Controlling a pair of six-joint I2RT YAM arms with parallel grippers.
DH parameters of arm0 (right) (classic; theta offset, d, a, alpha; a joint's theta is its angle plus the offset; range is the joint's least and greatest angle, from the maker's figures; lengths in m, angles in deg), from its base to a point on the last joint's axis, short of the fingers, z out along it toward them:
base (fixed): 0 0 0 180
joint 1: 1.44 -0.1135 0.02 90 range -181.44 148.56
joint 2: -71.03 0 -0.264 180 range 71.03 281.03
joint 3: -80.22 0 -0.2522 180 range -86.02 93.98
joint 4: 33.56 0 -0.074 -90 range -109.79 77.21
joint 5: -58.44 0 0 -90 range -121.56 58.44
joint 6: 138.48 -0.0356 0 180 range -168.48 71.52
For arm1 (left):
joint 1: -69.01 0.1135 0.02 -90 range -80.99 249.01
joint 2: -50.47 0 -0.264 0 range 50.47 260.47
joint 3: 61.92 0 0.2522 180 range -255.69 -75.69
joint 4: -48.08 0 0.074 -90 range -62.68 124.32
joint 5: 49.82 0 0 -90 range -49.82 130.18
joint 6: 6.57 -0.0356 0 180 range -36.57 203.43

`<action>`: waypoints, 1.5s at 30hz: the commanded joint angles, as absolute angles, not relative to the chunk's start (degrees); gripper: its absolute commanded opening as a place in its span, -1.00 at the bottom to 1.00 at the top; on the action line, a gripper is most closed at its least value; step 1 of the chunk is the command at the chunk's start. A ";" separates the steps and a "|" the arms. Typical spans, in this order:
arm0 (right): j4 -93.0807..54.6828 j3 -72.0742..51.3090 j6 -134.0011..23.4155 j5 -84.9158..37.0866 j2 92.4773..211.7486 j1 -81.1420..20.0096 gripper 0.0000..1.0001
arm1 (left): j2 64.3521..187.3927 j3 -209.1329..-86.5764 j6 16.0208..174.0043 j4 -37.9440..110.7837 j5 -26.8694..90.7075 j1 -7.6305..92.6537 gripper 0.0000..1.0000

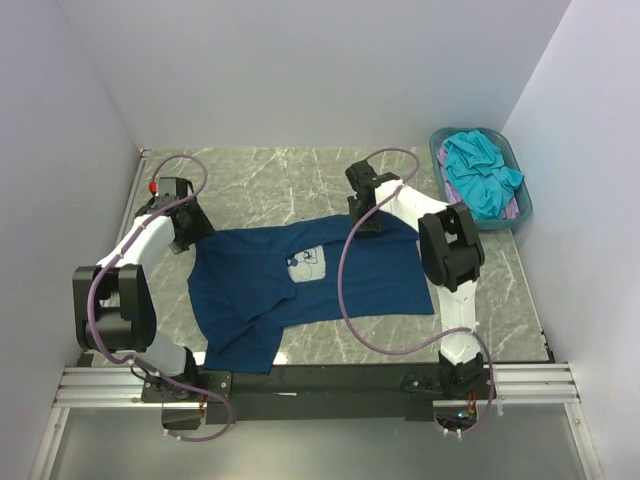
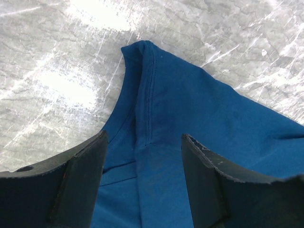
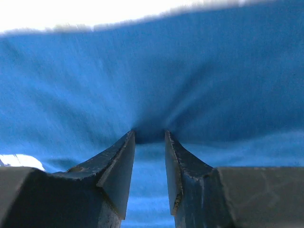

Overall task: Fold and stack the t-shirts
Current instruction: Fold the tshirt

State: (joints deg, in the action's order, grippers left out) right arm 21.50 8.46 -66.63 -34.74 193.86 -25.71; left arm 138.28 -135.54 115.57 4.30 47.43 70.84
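R gripper point(image 3: 149, 133) just over navy tee point(image 3: 152, 71), white print point(image 1: 307, 264) illegible

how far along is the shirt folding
Nothing is folded or stacked. In hand: the navy t-shirt lies spread on the table, right gripper slightly open near its far edge, left gripper open over a seam. Left: the turquoise t-shirt and lilac t-shirt in the basket.

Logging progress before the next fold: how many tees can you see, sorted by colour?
navy tee, spread on the table: 1
turquoise tee, in the basket: 1
lilac tee, only an edge showing under the turquoise one: 1
Total: 3
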 commanded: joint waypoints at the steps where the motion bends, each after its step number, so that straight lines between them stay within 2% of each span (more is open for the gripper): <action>1: 22.31 4.87 -67.02 -36.39 188.72 -26.22 -0.22 | 136.77 -135.80 114.63 4.96 48.09 70.59 0.38; 10: 17.04 -2.96 -66.94 -34.38 182.66 -24.47 -0.21 | 137.21 -135.98 115.07 5.31 47.65 70.68 0.38; 17: 11.77 -3.40 -71.05 -28.66 179.40 -16.04 -0.22 | 141.77 -140.63 117.36 4.52 44.31 73.14 0.34; 24: 5.53 -4.10 -75.11 -28.31 179.40 -9.88 -0.22 | 149.86 -147.22 118.32 3.38 41.59 74.20 0.31; 30: 4.73 1.52 -75.54 -27.61 184.66 -7.94 -0.24 | 154.87 -150.65 118.85 2.94 40.71 74.20 0.06; 34: 3.58 3.10 -78.79 -25.58 187.82 -6.98 -0.29 | 157.51 -152.15 119.03 3.20 40.88 74.20 -0.20; 39: 4.46 5.03 -81.78 -24.35 192.57 -5.49 -0.31 | 161.82 -154.87 119.38 2.24 41.58 74.28 -0.31; 45: 7.17 8.63 -85.83 -23.73 196.61 -3.73 -0.32 | 168.14 -158.65 120.26 1.18 42.11 75.95 -0.61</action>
